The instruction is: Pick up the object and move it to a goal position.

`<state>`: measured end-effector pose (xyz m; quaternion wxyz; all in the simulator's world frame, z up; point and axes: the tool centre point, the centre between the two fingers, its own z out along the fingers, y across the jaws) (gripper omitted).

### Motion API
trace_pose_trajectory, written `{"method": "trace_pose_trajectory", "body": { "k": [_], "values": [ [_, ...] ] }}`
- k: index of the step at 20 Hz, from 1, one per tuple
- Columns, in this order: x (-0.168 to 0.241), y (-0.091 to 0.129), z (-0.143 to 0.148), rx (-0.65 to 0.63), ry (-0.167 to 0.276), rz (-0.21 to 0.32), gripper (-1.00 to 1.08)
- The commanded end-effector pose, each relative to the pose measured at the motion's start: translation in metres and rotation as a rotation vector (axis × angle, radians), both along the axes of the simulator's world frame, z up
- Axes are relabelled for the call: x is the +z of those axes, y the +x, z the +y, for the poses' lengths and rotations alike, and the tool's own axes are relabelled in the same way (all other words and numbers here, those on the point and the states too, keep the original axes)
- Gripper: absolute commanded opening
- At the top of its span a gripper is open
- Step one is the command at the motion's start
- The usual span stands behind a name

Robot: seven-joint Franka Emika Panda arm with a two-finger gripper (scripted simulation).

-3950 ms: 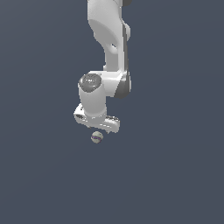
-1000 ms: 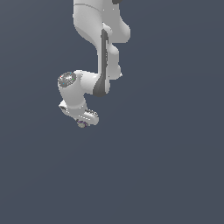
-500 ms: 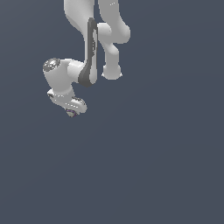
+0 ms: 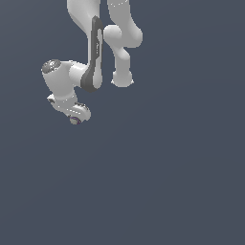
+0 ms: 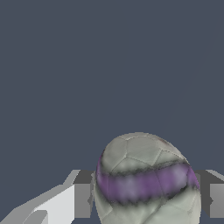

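While the white arm fills the upper part of the exterior view and bends down toward that view's left, its gripper hangs at the lowest end, over a plain dark grey-blue ground. No container or other holder is visible in either picture.

From the wrist camera, the ball sits between the two fingers, and it looks very big there only because the camera is so close. It is greyish-white, with panel lines like a football and a purple stripe around its middle (the stripe is a little tilted). One finger touches the ball on one side, and the other finger is just at the opposite side; the ball fills all the gap between them. So the fingers are closed onto the ball and hold it, only as far apart as the ball is wide.

In the exterior view the ball is only a tiny spot with a bit of purple under the gripper, at the left of that view.
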<state>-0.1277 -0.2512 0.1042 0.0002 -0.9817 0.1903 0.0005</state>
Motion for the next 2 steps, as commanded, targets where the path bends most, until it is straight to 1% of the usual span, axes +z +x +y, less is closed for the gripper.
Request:
{"method": "trace_pose_trajectory", "body": {
  "k": [1,2],
  "values": [
    [-0.0001,0.0024,0.0019,0.002,-0.001,-0.001,-1.00],
    [-0.0003,0.0027,0.0022,0.002,-0.001,-0.001,-1.00]
  ]
}}
